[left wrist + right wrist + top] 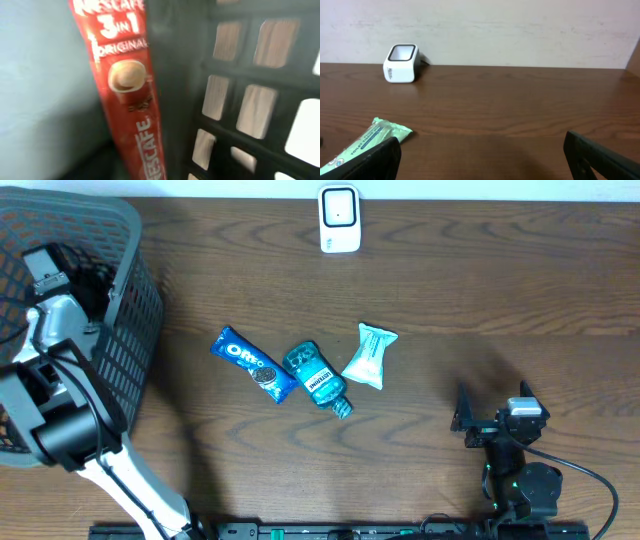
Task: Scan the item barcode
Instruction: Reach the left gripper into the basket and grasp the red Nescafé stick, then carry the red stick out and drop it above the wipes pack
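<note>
I see one grey basket point(135, 300) at the table's left edge, and in it one red Nescafé sachet point(127, 85) beside the mesh wall. My left arm point(55, 320) reaches in; I cannot tell how the left gripper stands. Mid-table lie one Oreo pack point(253, 365), one mouthwash bottle point(318, 377) and one wipes packet point(369, 356). One scanner point(339, 218) sits at the far edge. The right gripper point(481, 142) gapes wide, empty, near the front edge.

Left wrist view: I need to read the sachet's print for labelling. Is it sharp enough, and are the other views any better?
Left wrist: blurred, Nescafe sachet lettering soft yet legible, basket wall smeared. Right wrist: crisp, scanner sharp, even light. Overhead: sharp, soft shadows on the table.
</note>
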